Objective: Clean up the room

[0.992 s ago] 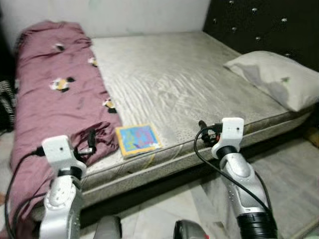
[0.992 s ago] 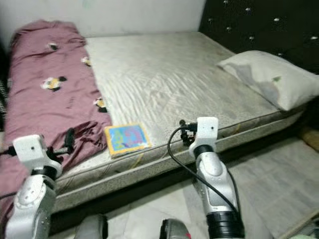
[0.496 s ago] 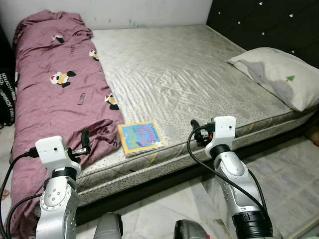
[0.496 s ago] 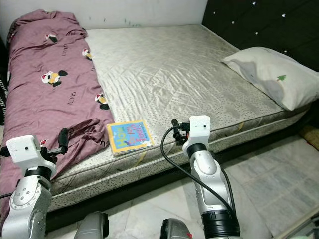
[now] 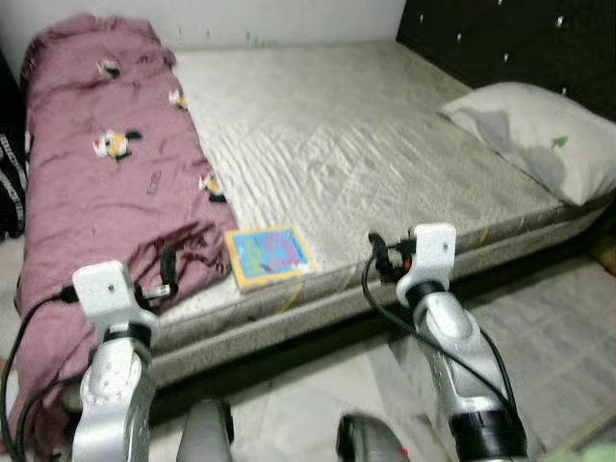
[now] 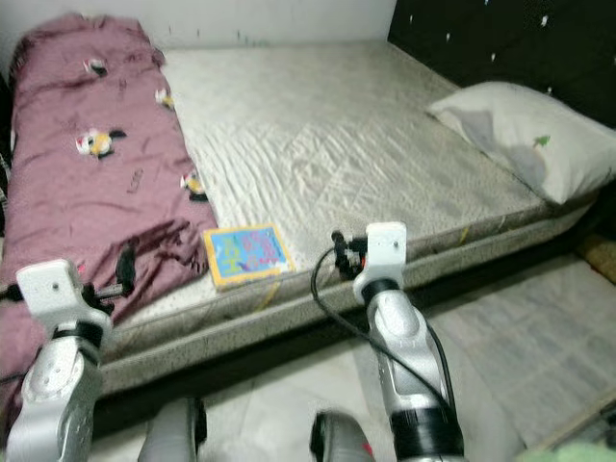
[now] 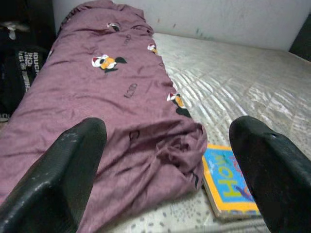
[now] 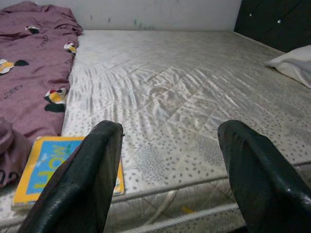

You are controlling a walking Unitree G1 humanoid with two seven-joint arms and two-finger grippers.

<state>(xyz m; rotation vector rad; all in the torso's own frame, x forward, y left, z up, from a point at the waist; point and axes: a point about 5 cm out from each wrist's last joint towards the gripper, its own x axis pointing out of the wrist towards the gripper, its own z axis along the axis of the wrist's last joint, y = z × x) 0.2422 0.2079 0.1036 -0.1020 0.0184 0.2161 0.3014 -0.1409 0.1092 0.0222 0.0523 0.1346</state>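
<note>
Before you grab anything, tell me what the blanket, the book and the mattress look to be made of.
Blanket: soft maroon woven fabric, matte, creased and bunched, with cartoon prints. Book: probably stiff card or board, glossy bright printed cover, lying flat. Mattress: quilted textile with a silky sheen, stitched lines catching the light.

You have a quilted mattress (image 5: 366, 154) ahead of both pincers: cloth with a satin sheen and a fine speckled print. Left of the left gripper (image 7: 167, 174) lies a maroon blanket (image 5: 96, 183), matt soft cloth, creased, with printed cartoon patches. Between the pincers sits a book (image 5: 269, 256) with a glossy paper cover. Fingers (image 8: 82, 184) look like matt black plastic. Past the right gripper (image 8: 170, 179), the pillow (image 5: 534, 135) is dull pale cloth. The arms are brushed silver metal with white plastic housings.
</note>
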